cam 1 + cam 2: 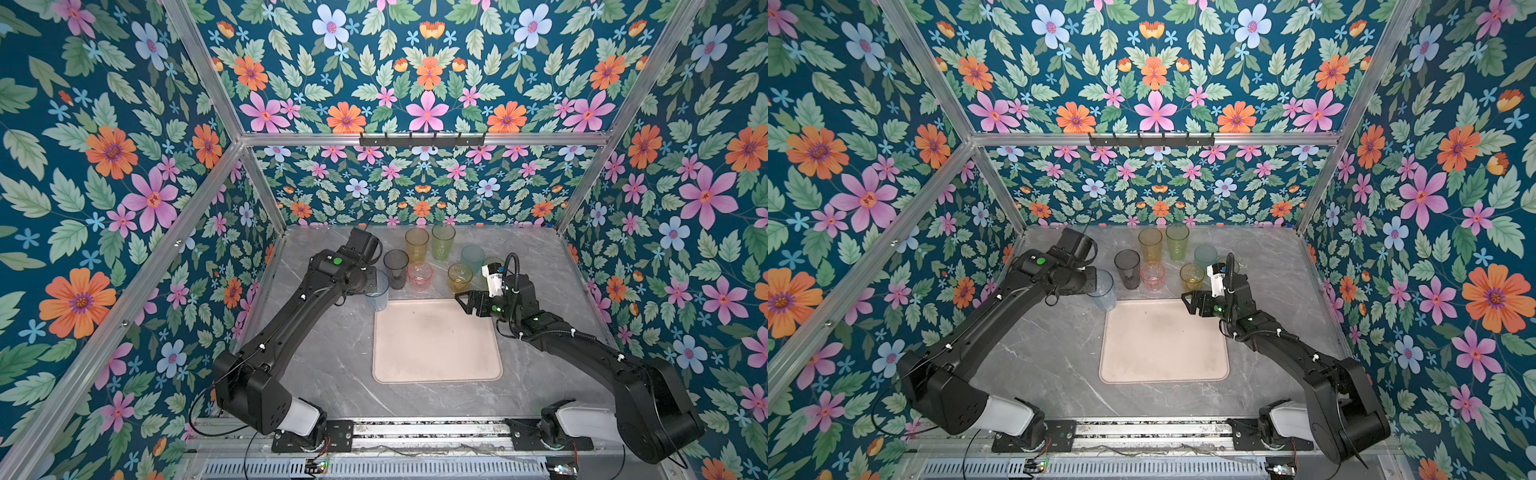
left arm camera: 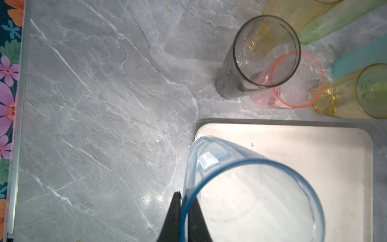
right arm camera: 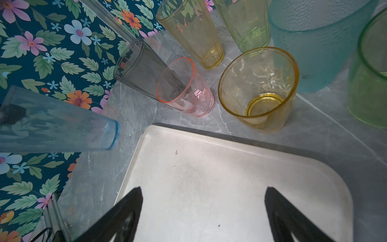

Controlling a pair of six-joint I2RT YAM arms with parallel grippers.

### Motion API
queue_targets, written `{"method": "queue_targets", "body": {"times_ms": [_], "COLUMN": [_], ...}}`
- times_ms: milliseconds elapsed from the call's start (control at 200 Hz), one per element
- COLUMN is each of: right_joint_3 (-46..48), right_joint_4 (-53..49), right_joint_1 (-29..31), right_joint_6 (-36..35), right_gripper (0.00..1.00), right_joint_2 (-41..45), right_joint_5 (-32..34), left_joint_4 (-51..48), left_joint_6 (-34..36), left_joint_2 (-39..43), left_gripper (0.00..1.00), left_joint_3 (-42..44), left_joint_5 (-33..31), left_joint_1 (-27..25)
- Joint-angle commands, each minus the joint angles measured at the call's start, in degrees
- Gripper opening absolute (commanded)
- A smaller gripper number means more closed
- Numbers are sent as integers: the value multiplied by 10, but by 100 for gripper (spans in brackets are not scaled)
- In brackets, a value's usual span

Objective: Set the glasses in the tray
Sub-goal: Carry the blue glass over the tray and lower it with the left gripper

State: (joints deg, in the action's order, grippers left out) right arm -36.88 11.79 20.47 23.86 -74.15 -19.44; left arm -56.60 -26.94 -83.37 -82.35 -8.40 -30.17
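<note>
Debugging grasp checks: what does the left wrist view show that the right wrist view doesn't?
Left wrist only: the left hand shut on the rim of the tall pale blue translucent tumbler, and a look down into its mouth. Right wrist only: the right hand, open and empty above the flat pale pink-beige rectangular tray, plus that blue tumbler's outer side and base. Both: that tray, the tall smoky grey tumbler, the short pink tumbler and the short amber tumbler on the grey marble table.
</note>
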Motion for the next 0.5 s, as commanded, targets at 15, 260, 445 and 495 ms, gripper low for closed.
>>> {"method": "queue_targets", "body": {"times_ms": [15, 260, 445, 495], "right_joint_3": [1, 1, 0, -1], "right_joint_4": [19, 18, 18, 18], "right_joint_1": [0, 1, 1, 1], "right_joint_6": [-1, 2, 3, 3], "right_gripper": [92, 92, 92, 92], "right_joint_2": [2, 3, 4, 5], "right_joint_5": [-3, -6, -10, -8], "left_joint_4": [20, 45, 65, 73], "left_joint_6": [-29, -47, -46, -42], "left_joint_2": [7, -4, -17, -20], "left_gripper": [0, 0, 0, 0], "left_joint_3": [21, 44, 53, 56], "left_joint_5": [3, 4, 12, 18], "left_joint_1": [-19, -51, -55, -55]}}
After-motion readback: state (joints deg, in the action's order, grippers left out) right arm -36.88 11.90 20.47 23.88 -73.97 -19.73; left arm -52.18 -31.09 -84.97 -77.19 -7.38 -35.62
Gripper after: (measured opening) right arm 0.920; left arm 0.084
